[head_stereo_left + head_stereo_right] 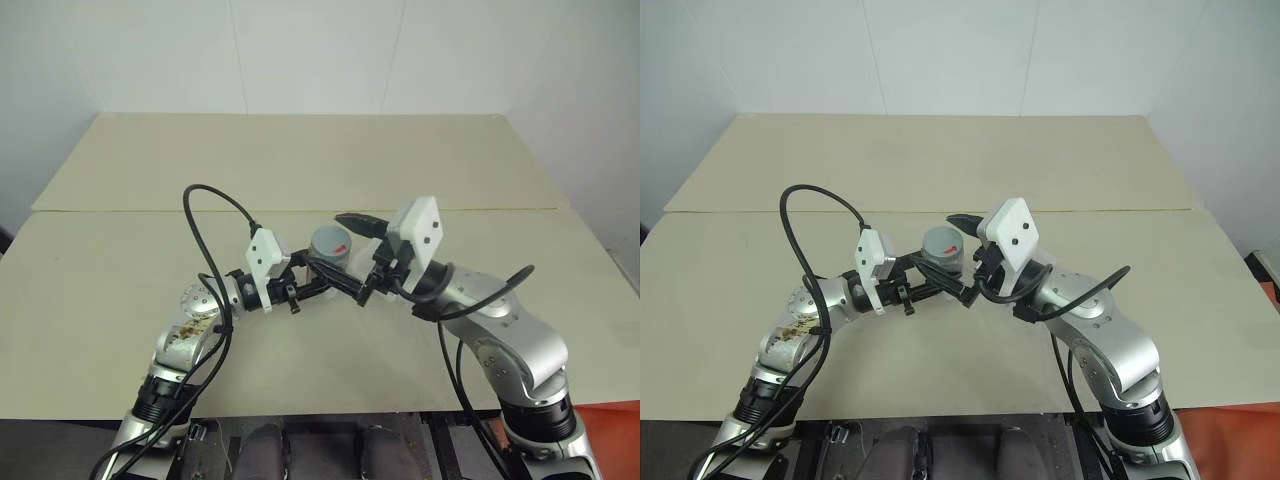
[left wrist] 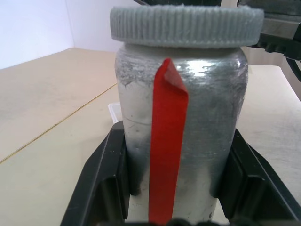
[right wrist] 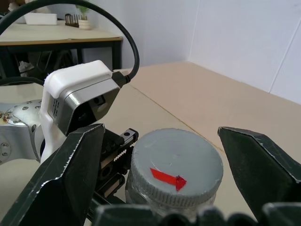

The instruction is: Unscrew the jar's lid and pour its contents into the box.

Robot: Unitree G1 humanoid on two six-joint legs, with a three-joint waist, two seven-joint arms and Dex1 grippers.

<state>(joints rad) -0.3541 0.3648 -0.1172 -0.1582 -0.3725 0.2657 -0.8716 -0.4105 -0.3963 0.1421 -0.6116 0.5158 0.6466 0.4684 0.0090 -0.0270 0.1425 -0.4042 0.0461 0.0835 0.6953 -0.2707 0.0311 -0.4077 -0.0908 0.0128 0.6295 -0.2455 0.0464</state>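
One jar (image 2: 181, 136), silver-grey with one vertical red stripe, stands upright above the beige surface (image 1: 300, 160), pinched by the left hand (image 1: 318, 272). Its one ribbed grey lid (image 3: 176, 173), red-marked, sits between the spread fingers of the right hand (image 3: 176, 188).

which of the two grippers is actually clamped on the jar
The left gripper: its fingers press both sides of the jar. The right gripper stands open around the lid, not touching it.

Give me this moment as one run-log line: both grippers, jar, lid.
left gripper: jaws shut on jar, upright | right gripper: jaws open either side of lid, not gripping | lid: on jar | stage: before unscrewing
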